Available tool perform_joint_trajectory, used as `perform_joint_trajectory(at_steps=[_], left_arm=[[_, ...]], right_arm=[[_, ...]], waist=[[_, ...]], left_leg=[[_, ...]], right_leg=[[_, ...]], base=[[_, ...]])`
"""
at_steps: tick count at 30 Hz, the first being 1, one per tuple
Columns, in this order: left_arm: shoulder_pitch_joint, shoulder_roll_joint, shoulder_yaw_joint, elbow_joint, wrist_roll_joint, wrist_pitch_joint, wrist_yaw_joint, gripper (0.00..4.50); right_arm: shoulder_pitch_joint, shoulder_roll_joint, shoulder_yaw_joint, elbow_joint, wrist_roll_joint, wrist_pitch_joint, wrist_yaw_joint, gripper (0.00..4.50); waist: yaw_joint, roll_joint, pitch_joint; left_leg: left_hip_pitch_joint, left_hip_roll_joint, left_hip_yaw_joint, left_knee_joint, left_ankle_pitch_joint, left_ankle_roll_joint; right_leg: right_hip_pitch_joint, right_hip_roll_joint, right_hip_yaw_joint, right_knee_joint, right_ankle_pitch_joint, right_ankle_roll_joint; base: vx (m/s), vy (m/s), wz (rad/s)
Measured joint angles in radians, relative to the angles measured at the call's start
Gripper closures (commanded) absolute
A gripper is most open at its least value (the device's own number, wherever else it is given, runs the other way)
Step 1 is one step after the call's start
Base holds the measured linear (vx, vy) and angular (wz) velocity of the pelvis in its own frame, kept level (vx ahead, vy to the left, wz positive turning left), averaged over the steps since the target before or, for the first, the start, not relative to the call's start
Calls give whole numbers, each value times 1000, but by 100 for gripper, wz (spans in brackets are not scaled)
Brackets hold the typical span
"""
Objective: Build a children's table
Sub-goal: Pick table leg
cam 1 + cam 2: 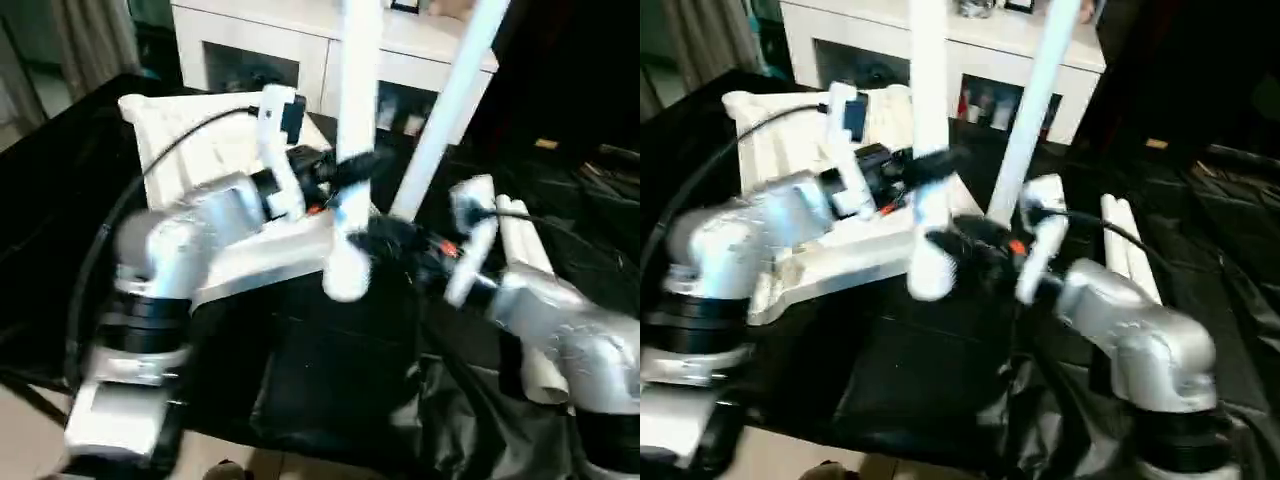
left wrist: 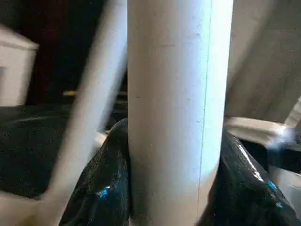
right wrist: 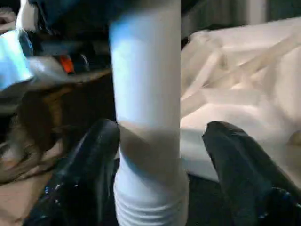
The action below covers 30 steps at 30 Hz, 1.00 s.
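Over the black-sheeted work table [image 1: 60, 180] your tabletop [image 1: 190, 130] lies underside up toward the far left corner. One leg [image 1: 445, 110] stands planted in it, leaning. Two spare legs [image 1: 525, 250] lie near the right edge — so most of the build is left. Left gripper [image 2: 171, 188] reaches in level from the left, fingers [image 2: 101, 183] clamped on the upright leg in hand [image 1: 355, 120], whose plain end hangs off the top. Right gripper [image 3: 160, 174] comes from the right, fingers [image 3: 87, 165] spread either side of that leg's lower end — apart from it, gripping nothing.
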Motion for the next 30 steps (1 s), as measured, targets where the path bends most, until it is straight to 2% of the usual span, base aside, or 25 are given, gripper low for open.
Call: perform_joint_trajectory(at_steps=[3, 9, 10, 15, 19, 21, 22, 24, 27, 30], left_arm=[[0, 8, 5, -22, -57, 14, -86, 262], [-26, -27, 70, -35, -182, 60, -133, 262], [-26, -32, 75, -41, -187, 61, -133, 262], [-26, -28, 74, -37, -189, 63, -143, 262], [-31, -40, 73, -14, -179, 62, -115, 262], [-44, -53, 74, 21, -164, 62, -74, 192], [-53, -63, 74, 32, -153, 61, -49, 192], [-73, -72, 77, 48, -116, 41, 17, 186], [-81, -96, 77, 62, -34, -23, 123, 149], [-84, -103, 83, 91, 13, -54, 196, 146]], right_arm=[[6, -23, 4, -28, 26, 12, 55, 145], [6, -35, 18, -73, 82, 26, 108, 145], [6, -35, 18, -75, 86, 28, 111, 173], [7, -35, 17, -76, 88, 35, 114, 190], [7, -35, 15, -64, 83, 34, 108, 194], [8, -34, 8, -51, 80, 28, 94, 194], [8, -34, 7, -47, 72, 23, 82, 194], [12, -33, 8, -35, 53, 23, 64, 196], [13, -31, 2, -14, 21, 21, 33, 197], [14, -22, 2, 5, -8, 10, 12, 197]], waist=[[0, 0, 0], [-1, 0, 0], [-1, 0, 0], [0, 0, 0], [1, 0, 0], [3, 0, 0], [3, 0, 0], [2, 0, 0], [1, 0, 0], [0, 0, 0]], left_leg=[[1, 0, 0, 0, 0, 0], [2, 0, 0, 0, 1, -1], [3, 0, 0, 0, 1, -1], [2, 0, 0, 0, 1, -2], [2, 0, 0, 0, 1, -2], [2, 0, 0, 0, 1, -2], [2, 0, 0, 0, 1, -2], [2, 0, 0, 0, 2, -3], [2, 1, 0, 0, 2, -3], [2, 1, 0, 0, 1, -2]], right_leg=[[0, 0, 0, 1, 0, -1], [1, 0, 0, 1, -2, 3], [1, 0, 0, 1, -2, 3], [1, 0, 0, 1, -2, 4], [1, 0, 0, 1, -2, 4], [1, 0, 0, 1, -2, 3], [1, 0, 0, 1, -2, 3], [1, 0, 0, 1, -2, 3], [1, 0, 0, 1, -2, 3], [1, 0, 0, 1, -2, 3]], base=[[0, 0, 0], [0, 0, 0], [0, 0, 0], [0, 0, 0], [0, 0, 0], [0, 0, 0], [0, 0, 0], [0, 0, 0], [0, 0, 0], [0, 0, 0]])
